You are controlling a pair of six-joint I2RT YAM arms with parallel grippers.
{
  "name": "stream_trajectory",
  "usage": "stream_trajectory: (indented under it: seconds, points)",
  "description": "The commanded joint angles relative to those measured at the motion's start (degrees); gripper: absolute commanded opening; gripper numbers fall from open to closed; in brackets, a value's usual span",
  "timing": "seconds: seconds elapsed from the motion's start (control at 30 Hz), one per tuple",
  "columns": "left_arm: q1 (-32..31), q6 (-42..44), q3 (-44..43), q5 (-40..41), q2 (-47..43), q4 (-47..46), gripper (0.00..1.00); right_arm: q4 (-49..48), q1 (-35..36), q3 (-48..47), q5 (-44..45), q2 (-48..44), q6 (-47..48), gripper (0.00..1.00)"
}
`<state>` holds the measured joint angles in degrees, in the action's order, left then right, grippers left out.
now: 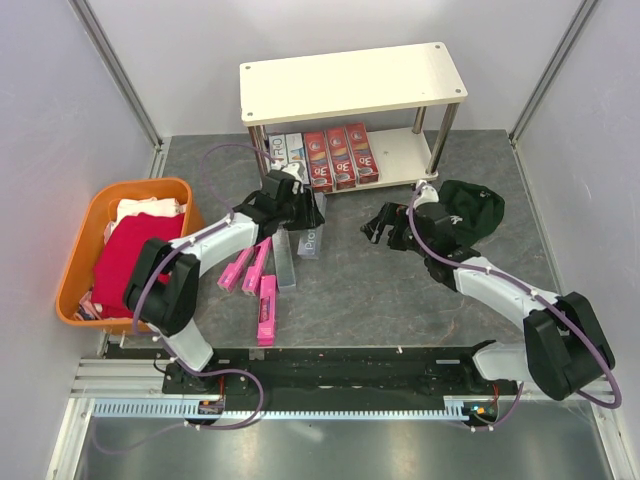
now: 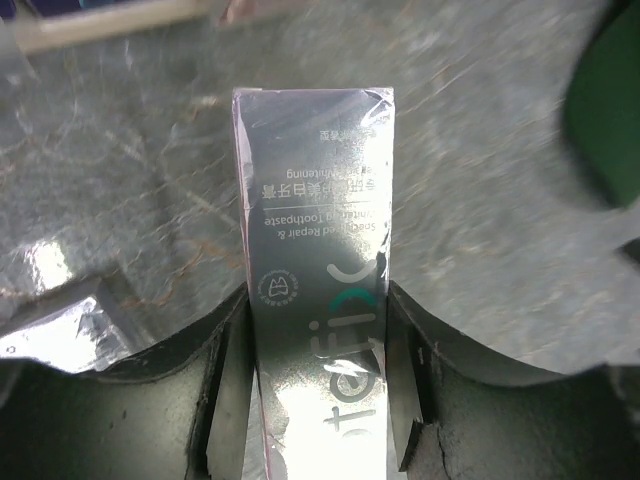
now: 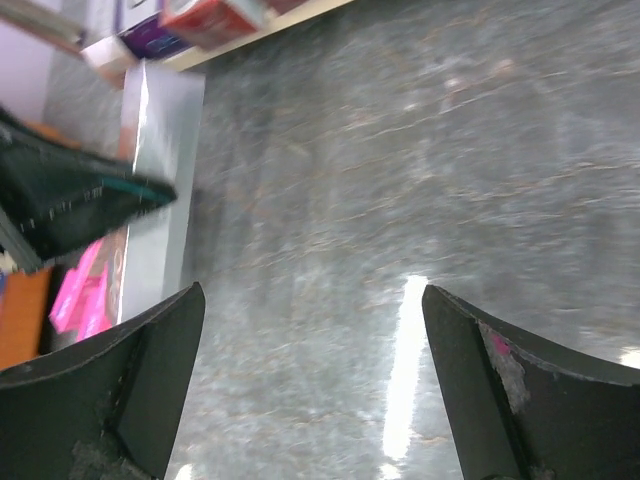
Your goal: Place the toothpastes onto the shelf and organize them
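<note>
Three red toothpaste boxes (image 1: 340, 158) are lying side by side on the lower board of the shelf (image 1: 352, 80) in the top view, with navy-and-white boxes (image 1: 291, 150) just to their left. Three pink boxes (image 1: 257, 266) and a silver-grey box (image 1: 284, 258) are lying on the table (image 1: 400, 300) in front of the shelf, near the left gripper (image 1: 305, 213). An orange basket (image 1: 75, 262) is holding a red cloth (image 1: 125, 255).

Left wrist view: the fingers (image 2: 405, 400) are clamping a silver toothpaste box (image 2: 315, 200) across its width, just in front of the shelf.

Right wrist view: the right gripper (image 3: 315, 340) is hovering over the table with its jaws spread wide, gripping nothing.
</note>
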<state>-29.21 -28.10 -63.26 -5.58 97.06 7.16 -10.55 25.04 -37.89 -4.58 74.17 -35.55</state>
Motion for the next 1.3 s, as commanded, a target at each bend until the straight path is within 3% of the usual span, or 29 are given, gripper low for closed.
stream_trajectory:
  seconds: [0.0, 0.33, 0.6, 0.73, 0.83, 0.9, 1.03, 1.13, 1.27]
  points:
    - [2.0, -5.6, 1.3, -5.6, -4.4, -7.0, 0.46, -3.9, 2.7, -0.3, -3.0, -0.3, -1.9, 0.98]
    - [3.1, -8.4, 1.1, -10.0, -4.5, -10.8, 0.46, -10.0, 8.0, -4.3, -6.8, 4.7, -5.8, 0.98]
    - [3.1, -9.3, 1.8, -11.2, -5.7, -11.4, 0.46, -18.7, 10.6, -9.1, -11.1, 14.6, -12.3, 0.98]
    - [3.1, -9.6, 2.3, -11.7, -6.4, -11.6, 0.46, -18.5, 12.0, -12.6, -10.6, 18.6, -12.9, 0.95]
    - [3.1, -10.0, 2.8, -12.1, -7.4, -11.6, 0.46, -18.7, 12.5, -14.1, -9.8, 21.3, -14.0, 0.84]
    - [3.1, -10.0, 3.1, -12.1, -8.2, -11.7, 0.46, -18.8, 12.5, -14.9, -9.7, 22.4, -14.5, 0.66]
    - [3.1, -10.0, 4.3, -11.9, -9.8, -11.7, 0.47, -18.1, 12.7, -15.7, -9.5, 22.5, -13.8, 0.51]
    - [3.1, -10.1, 5.1, -11.6, -10.7, -11.9, 0.51, -17.4, 12.8, -15.3, -9.0, 21.4, -12.8, 0.35]
    - [3.1, -9.7, 5.9, -10.9, -12.2, -12.1, 0.6, -16.1, 12.8, -15.3, -9.1, 19.9, -11.4, 0.28]
